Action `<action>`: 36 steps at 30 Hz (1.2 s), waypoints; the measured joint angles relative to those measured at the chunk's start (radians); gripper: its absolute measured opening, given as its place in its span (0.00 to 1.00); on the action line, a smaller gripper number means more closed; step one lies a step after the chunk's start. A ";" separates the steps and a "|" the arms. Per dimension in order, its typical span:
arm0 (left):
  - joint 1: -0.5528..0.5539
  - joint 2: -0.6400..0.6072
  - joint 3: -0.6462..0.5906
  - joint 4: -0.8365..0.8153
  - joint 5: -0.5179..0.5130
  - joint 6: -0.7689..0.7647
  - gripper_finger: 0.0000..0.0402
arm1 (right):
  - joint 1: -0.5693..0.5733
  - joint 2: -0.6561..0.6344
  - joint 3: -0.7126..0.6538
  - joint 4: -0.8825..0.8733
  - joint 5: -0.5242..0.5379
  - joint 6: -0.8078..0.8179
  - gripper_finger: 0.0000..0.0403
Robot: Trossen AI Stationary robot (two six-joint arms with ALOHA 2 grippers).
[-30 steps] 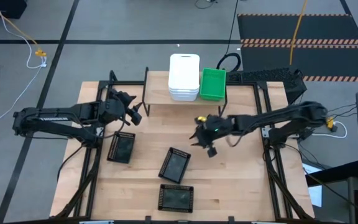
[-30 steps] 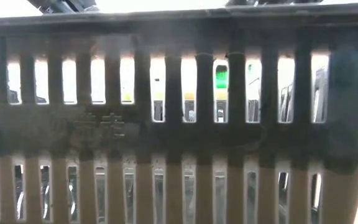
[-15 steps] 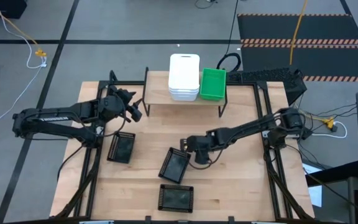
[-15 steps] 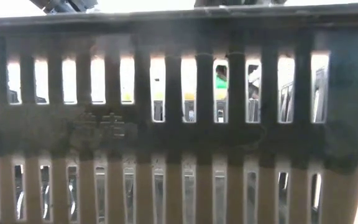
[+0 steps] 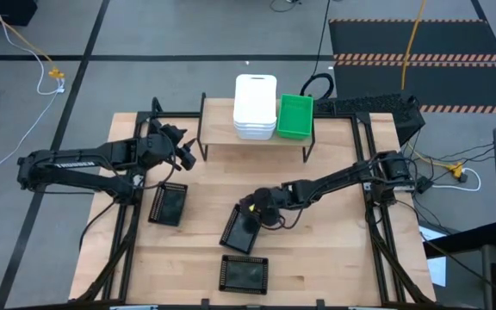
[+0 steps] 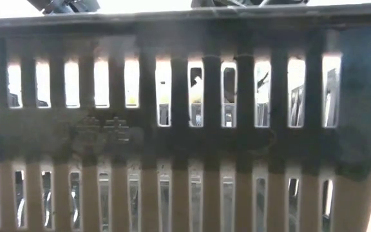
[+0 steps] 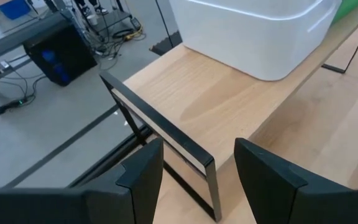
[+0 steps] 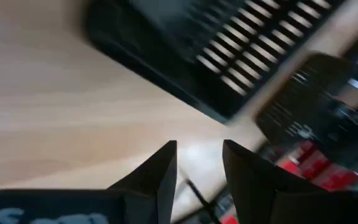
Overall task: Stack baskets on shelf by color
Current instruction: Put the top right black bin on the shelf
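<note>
Your right gripper (image 5: 255, 209) is down over the middle of the table (image 5: 334, 250), at the far-right corner of the tilted black basket (image 5: 242, 228). In its wrist view the two fingers (image 8: 160, 171) stand a little apart with bare wood between them and nothing held; a blurred black basket (image 8: 204, 56) lies just ahead. Whether they touch that basket yet, you cannot tell.

Your left gripper (image 5: 179, 148) hangs by the left end of the shelf (image 5: 218, 136), near the table's far-left corner. Its fingers (image 7: 143, 171) are partly open and empty, with the shelf's black end frame showing between them.

On the shelf, the white stack (image 5: 255, 107) sits at the middle and the green baskets (image 5: 294, 115) are touching its right side; the shelf's left part is bare wood.

Three black baskets are on the table: one near the left edge (image 5: 169, 203), the tilted one at the centre, and one at the near edge (image 5: 244, 273). That last one fills the low view (image 6: 185, 129), blocking nearly everything behind it.
</note>
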State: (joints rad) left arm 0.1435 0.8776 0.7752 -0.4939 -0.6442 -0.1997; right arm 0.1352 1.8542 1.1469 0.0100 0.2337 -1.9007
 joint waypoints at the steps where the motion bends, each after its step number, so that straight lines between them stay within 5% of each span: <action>1: 0.000 0.000 0.000 -0.002 0.000 -0.006 0.50 | 0.005 0.000 0.000 0.027 0.000 0.000 0.31; 7: 0.000 0.000 0.000 -0.038 0.000 -0.040 0.50 | 0.030 0.000 0.000 0.002 0.000 -0.197 0.30; 17: 0.000 0.000 0.000 -0.082 0.000 -0.074 0.50 | 0.030 0.000 0.000 -0.008 -0.062 -0.204 0.30; 22: 0.000 0.000 0.000 -0.082 0.000 -0.074 0.50 | 0.035 0.000 -0.002 -0.064 -0.231 -0.169 0.29; 31: 0.000 0.000 0.000 -0.082 0.000 -0.074 0.50 | 0.042 0.000 -0.002 -0.060 -0.240 -0.027 0.28; 36: 0.000 0.000 0.000 -0.082 0.000 -0.076 0.50 | 0.029 0.000 -0.002 -0.094 -0.240 0.127 0.15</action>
State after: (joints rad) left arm 0.1436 0.8776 0.7750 -0.5758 -0.6445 -0.2756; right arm 0.1641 1.8538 1.1454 -0.0839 -0.0059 -1.7735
